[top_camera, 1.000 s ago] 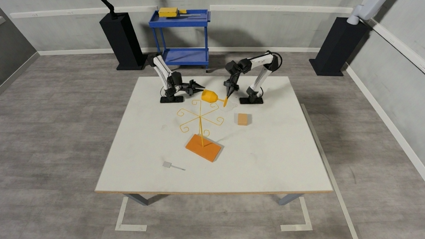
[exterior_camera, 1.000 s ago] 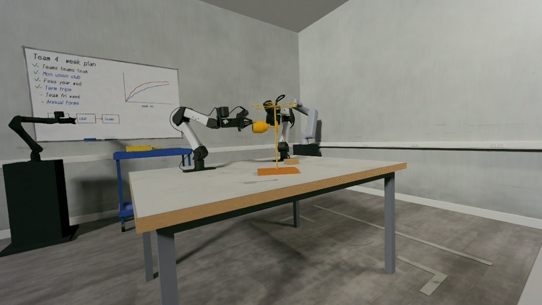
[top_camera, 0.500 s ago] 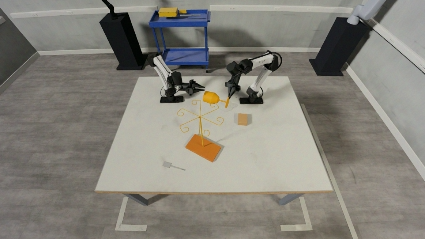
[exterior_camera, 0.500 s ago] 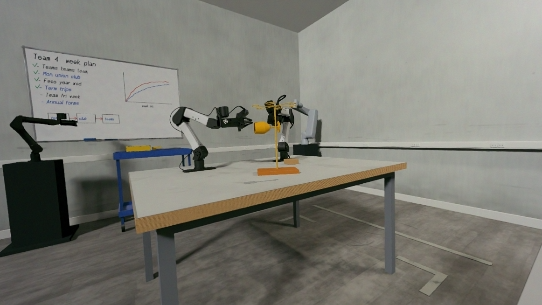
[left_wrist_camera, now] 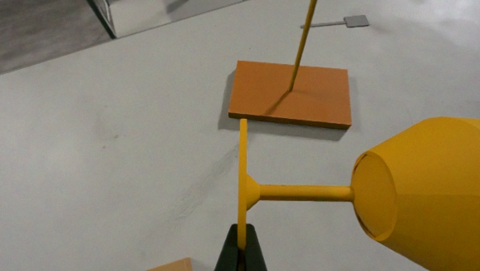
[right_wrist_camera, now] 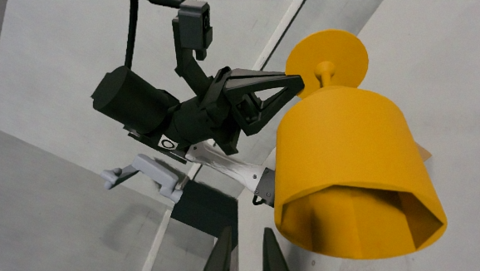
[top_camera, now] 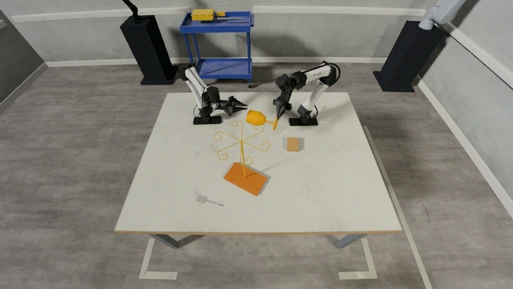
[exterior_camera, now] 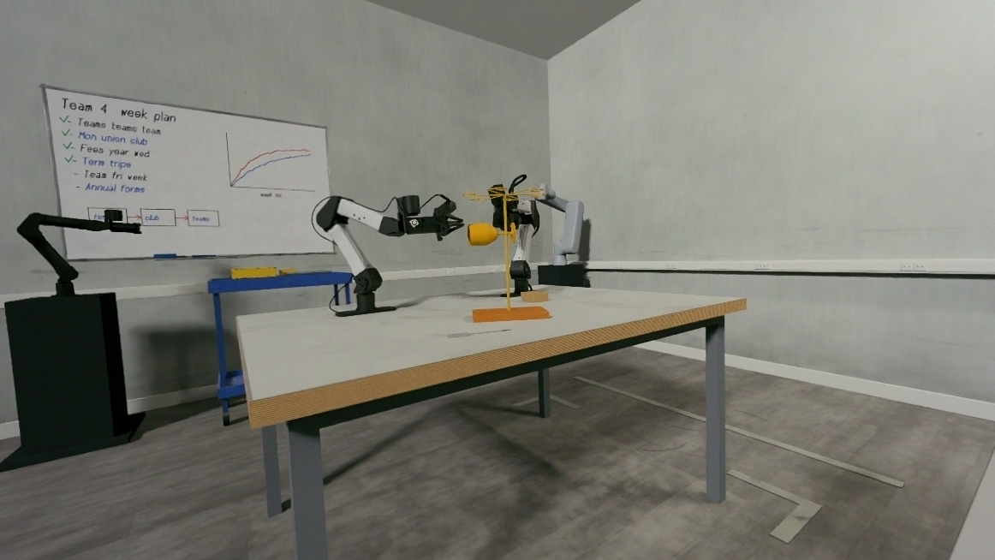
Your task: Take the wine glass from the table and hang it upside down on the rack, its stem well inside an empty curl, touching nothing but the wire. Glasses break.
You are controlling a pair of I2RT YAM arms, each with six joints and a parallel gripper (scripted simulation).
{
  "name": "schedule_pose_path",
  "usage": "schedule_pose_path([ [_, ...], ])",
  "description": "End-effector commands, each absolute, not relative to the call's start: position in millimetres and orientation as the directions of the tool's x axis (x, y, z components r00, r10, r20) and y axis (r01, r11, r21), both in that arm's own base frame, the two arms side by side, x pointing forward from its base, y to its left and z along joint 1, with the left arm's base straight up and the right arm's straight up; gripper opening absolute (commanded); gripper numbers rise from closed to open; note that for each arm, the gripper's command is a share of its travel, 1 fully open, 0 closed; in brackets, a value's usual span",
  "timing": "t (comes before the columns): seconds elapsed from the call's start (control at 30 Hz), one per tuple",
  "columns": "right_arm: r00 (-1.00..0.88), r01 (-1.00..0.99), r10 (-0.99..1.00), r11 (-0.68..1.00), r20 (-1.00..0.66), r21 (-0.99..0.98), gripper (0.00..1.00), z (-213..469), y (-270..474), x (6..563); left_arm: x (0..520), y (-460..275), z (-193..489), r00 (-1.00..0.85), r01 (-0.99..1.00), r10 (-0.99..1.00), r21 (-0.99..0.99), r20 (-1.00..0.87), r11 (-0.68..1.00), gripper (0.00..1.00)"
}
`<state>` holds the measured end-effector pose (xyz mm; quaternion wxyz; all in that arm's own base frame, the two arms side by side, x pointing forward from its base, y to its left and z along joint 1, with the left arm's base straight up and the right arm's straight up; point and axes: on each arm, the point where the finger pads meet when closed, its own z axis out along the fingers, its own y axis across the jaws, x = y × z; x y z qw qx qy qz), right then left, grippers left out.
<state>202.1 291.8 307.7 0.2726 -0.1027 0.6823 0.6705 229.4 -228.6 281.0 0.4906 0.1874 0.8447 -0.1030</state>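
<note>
Lying nearly level in the air, the wine glass (top_camera: 255, 117) (exterior_camera: 481, 234) (left_wrist_camera: 432, 187) (right_wrist_camera: 345, 137) is off the table (top_camera: 161, 200) (exterior_camera: 312, 354) (left_wrist_camera: 83, 166), its long axis running from the left gripper (top_camera: 277, 117) (exterior_camera: 514, 229) (left_wrist_camera: 242, 231) (right_wrist_camera: 302, 79) toward the right gripper (top_camera: 247, 107) (exterior_camera: 461, 223) (right_wrist_camera: 247, 234). The left gripper is closed on the edge of the thin round foot; the bowl's mouth faces the right arm. The right gripper's 2 fingers stand slightly parted with nothing between them, near the rim but apart from it, so it is the nearer hand to the bowl. The rack (top_camera: 243, 161) (exterior_camera: 507, 264) (left_wrist_camera: 303, 46) stands beside the glass, its 6 wire curls above bowl height. Hanging probably calls for turning the mouth down, foot up, then bringing the stem into 1 curl. A swing could knock bowl against wire; clearance there I cannot tell.

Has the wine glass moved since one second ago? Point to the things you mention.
Yes. In the top view, the wine glass (top_camera: 255, 117) (exterior_camera: 481, 234) (left_wrist_camera: 432, 183) (right_wrist_camera: 345, 137) has shifted slightly toward the tan block (top_camera: 292, 143) (exterior_camera: 534, 296) (left_wrist_camera: 176, 266) (right_wrist_camera: 423, 153), which stays in place.
</note>
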Motion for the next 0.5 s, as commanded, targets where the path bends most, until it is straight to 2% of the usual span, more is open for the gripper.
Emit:
schedule_pose_path([
  [0.0,-0.783,-0.581,0.256,0.024,-0.567,0.813,0.17,341.2,289.7,197.7,233.7,-226.0,291.9,-0.419,0.429,0.181,-0.018,-0.890,0.903,0.00],
  [0.13,-0.783,-0.582,0.256,0.024,-0.567,0.813,0.17,341.2,289.7,197.7,239.9,-221.1,301.5,-0.383,0.465,0.195,-0.007,-0.903,0.885,0.00],
  [0.2,-0.783,-0.582,0.256,0.024,-0.567,0.813,0.17,341.2,289.7,197.7,241.8,-230.3,303.8,-0.272,0.597,0.329,0.109,-0.904,0.795,0.00],
  [0.27,-0.783,-0.582,0.256,0.024,-0.567,0.813,0.17,341.2,289.7,197.7,241.8,-230.3,303.8,-0.272,0.597,0.329,0.109,-0.904,0.795,0.00],
  [0.37,-0.783,-0.582,0.256,0.024,-0.567,0.813,0.17,341.2,289.7,197.7,249.0,-226.8,311.2,-0.179,0.644,0.388,0.190,-0.904,0.741,0.00],
  [0.47,-0.783,-0.582,0.256,0.024,-0.567,0.813,0.17,341.2,289.7,197.7,254.8,-218.4,311.1,-0.198,0.616,0.374,0.182,-0.906,0.767,0.00],
])
